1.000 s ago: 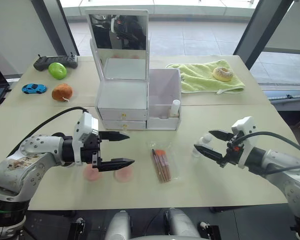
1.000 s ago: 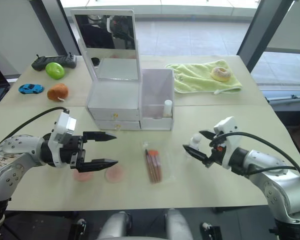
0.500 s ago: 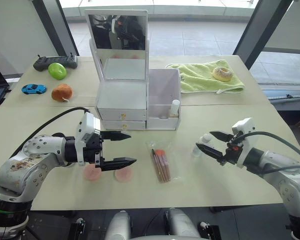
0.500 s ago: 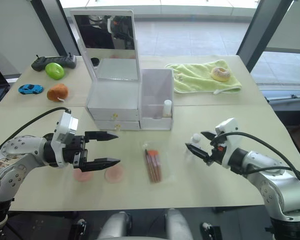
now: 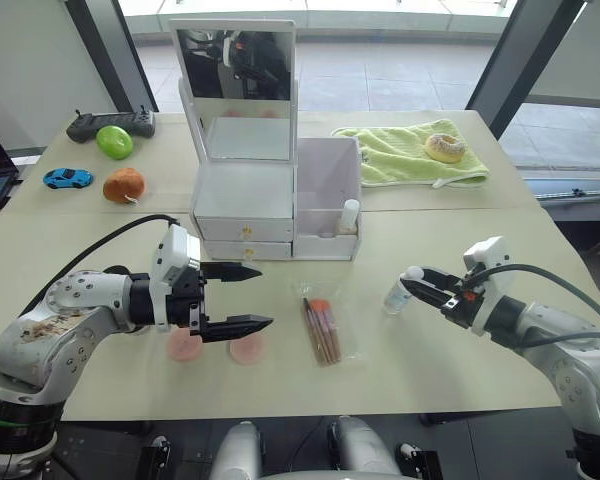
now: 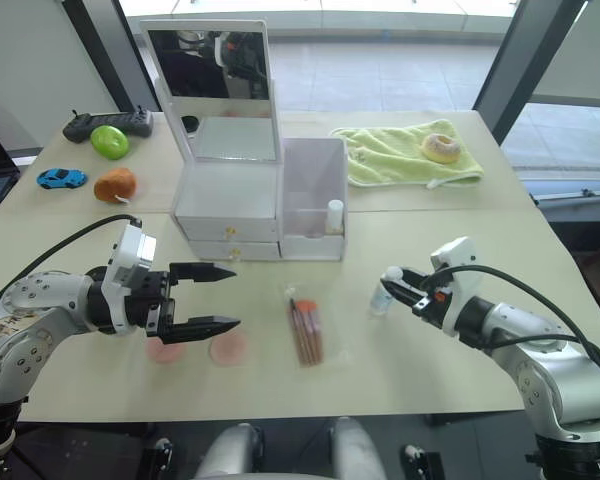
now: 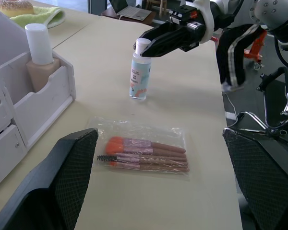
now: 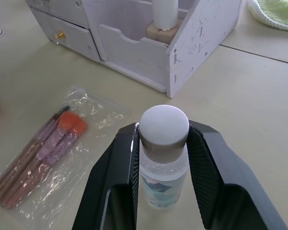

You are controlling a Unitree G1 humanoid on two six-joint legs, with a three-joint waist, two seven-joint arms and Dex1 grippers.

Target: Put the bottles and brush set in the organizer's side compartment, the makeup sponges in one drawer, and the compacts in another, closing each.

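Note:
A small clear bottle (image 5: 398, 296) with a white cap stands on the table to the right of the bagged brush set (image 5: 323, 329). My right gripper (image 5: 417, 285) is shut on the bottle (image 8: 164, 158), one finger on each side of the cap. My left gripper (image 5: 260, 296) hangs open above two pink makeup sponges (image 5: 185, 346). The white organizer (image 5: 248, 215) has both drawers shut, and a beige bottle (image 5: 351, 215) stands in its side compartment (image 5: 328, 170). In front of the organizer lies a small dark round thing (image 6: 190, 123); whether it is a compact I cannot tell.
The organizer's mirror lid (image 5: 237, 65) stands upright. A green towel (image 5: 405, 160) with a donut (image 5: 446, 147) lies at the back right. At the back left are a remote (image 5: 110, 123), a green apple (image 5: 115, 140), a blue toy car (image 5: 68, 177) and an orange ball (image 5: 124, 184).
My right gripper has gone from wide open beside the clear bottle to shut on its cap. The left arm edged slightly right and stayed open.

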